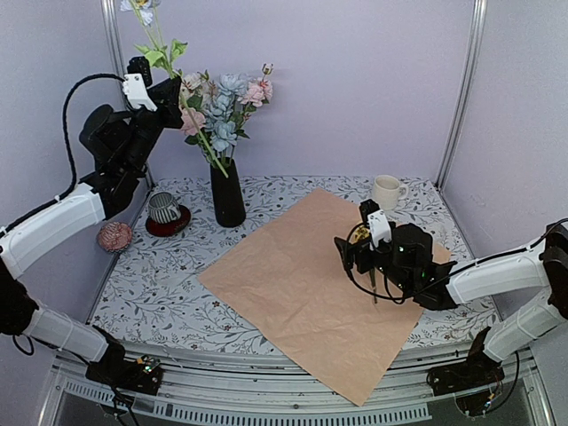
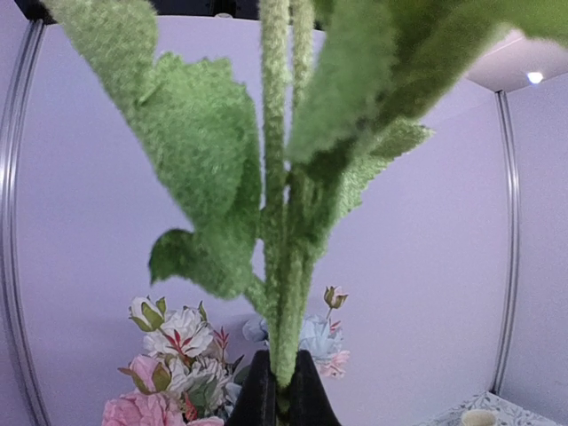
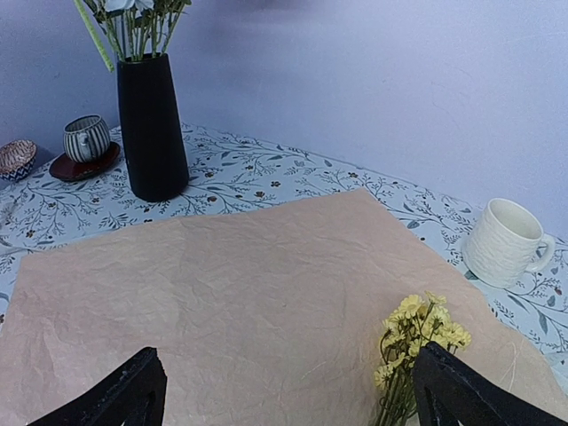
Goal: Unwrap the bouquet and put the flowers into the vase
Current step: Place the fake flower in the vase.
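The left end effector (image 2: 282,395) pinched a leafy green flower stem (image 2: 288,311) above the tall matte-black vase (image 1: 227,193); next it needed lowering straight. The right end effector (image 3: 288,399) was spread.

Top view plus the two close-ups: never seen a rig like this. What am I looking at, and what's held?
Two robot arms are bolted at the table's near edge, each ending in a two-finger gripper. The wide picture comes from a fixed camera above and behind them. The other two come from a camera on each wrist.

On the table are an unfolded sheet of tan paper, a black vase with flowers in it, a cream mug, a striped cup on a red saucer, and a small pink bowl.

The left gripper is shut on a leafy green stem, raised above the vase. The right gripper is open and empty over the paper, beside a yellow sprig.
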